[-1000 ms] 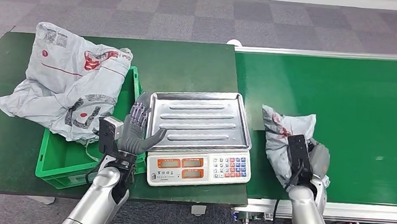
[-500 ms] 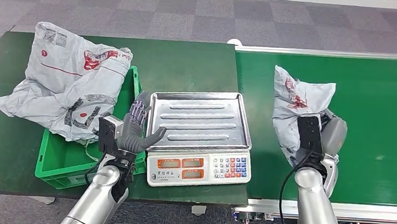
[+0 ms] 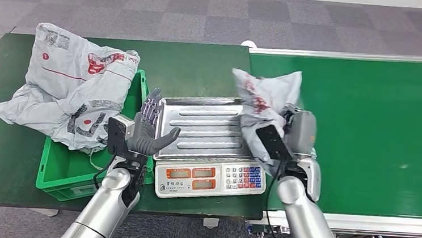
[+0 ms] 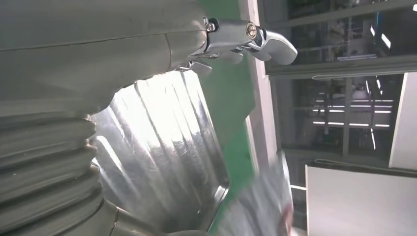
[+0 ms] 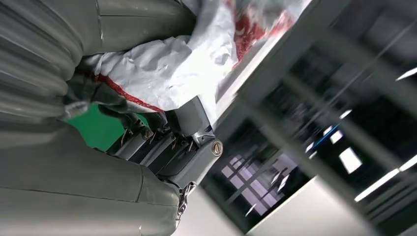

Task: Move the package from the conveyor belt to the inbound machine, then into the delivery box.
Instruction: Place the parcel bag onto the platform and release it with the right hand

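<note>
A: Package (image 3: 264, 97) first: where is it?
B: In the right robot hand (image 3: 287, 139), held up over the right end of the scale's tray (image 3: 208, 127), at the edge between scale and belt. I cannot tell whether it touches the tray. In the right wrist view the fingers (image 5: 162, 147) curl around the crumpled white and red bag (image 5: 167, 64).

A: Start nearest, then. What is closest to the robot?
B: Two silver arms coming in from below. Just past them is the scale (image 3: 209, 178), with its displays and keypad facing the robot.

A: And the left robot hand (image 3: 148, 134)?
B: It is beside the tray's left edge, with fingers spread and pointing up, thumb toward the tray, nothing in it. The left wrist view shows the ribbed steel tray (image 4: 162, 157) close by, and a blurred pale package (image 4: 265, 206) near the tray's corner.

A: What stands left of that hand?
B: A green crate (image 3: 65, 170) on the bench (image 3: 196, 66). A big grey mailer (image 3: 66, 88) with red and black print lies draped over the crate's far rim and spreads onto the bench.

A: To the right?
B: The green belt (image 3: 379, 126), running from beside the scale to the right edge, with a pale rail along its far side.

A: Farther out?
B: Grey carpet tiles (image 3: 205, 16) beyond bench and belt.
</note>
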Available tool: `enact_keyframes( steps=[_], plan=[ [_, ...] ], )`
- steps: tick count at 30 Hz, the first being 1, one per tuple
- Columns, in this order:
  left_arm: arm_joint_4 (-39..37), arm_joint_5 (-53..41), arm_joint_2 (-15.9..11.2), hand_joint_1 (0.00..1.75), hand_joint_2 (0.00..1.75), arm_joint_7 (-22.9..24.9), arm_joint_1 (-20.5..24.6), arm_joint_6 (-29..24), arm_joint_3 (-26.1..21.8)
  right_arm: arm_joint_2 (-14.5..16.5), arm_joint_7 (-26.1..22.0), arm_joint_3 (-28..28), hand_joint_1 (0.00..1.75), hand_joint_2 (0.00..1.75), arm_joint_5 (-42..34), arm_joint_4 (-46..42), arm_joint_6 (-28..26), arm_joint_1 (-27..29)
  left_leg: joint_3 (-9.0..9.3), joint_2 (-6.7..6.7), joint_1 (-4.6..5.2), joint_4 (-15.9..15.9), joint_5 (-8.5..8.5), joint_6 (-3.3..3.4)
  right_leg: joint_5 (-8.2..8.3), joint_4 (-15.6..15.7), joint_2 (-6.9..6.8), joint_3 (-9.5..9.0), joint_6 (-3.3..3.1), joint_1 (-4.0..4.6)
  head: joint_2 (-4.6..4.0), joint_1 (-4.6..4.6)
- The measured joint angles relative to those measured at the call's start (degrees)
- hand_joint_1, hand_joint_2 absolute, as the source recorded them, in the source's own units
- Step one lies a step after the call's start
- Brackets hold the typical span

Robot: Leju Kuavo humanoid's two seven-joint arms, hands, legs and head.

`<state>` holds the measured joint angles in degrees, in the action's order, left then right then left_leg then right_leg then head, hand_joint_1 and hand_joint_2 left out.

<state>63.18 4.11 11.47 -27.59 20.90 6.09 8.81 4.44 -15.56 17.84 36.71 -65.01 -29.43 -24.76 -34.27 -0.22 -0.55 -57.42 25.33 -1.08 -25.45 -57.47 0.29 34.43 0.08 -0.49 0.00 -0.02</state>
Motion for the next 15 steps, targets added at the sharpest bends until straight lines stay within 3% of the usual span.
enact_keyframes(
  steps=[5,13,15],
  plan=[
    [-0.2,0.0,0.0,0.00,1.75,0.0,0.1,-0.5,0.0,0.9,0.1,6.4,1.75,1.75,-1.9,1.0,0.1,-1.6,-0.05,-0.10,0.00,0.0,-0.02,-0.02,-0.04,0.0,-0.07,0.01,-0.03,0.00,0.00,0.00],
    [-0.2,0.0,0.0,0.00,1.75,0.0,0.1,-0.7,0.0,1.4,0.8,9.9,1.71,1.75,-4.5,2.1,1.1,-2.5,-0.08,-0.10,0.01,0.0,0.00,0.00,-0.03,0.0,-0.07,0.03,-0.02,-0.08,0.00,0.02],
    [-0.3,0.0,0.0,0.00,1.75,0.0,0.1,-0.8,0.0,1.6,1.1,10.2,0.83,1.75,-5.3,2.2,1.4,-2.6,-0.08,-0.10,0.01,0.0,-0.01,0.00,-0.03,0.0,-0.07,0.03,-0.02,-0.07,0.00,0.01]
  ],
)
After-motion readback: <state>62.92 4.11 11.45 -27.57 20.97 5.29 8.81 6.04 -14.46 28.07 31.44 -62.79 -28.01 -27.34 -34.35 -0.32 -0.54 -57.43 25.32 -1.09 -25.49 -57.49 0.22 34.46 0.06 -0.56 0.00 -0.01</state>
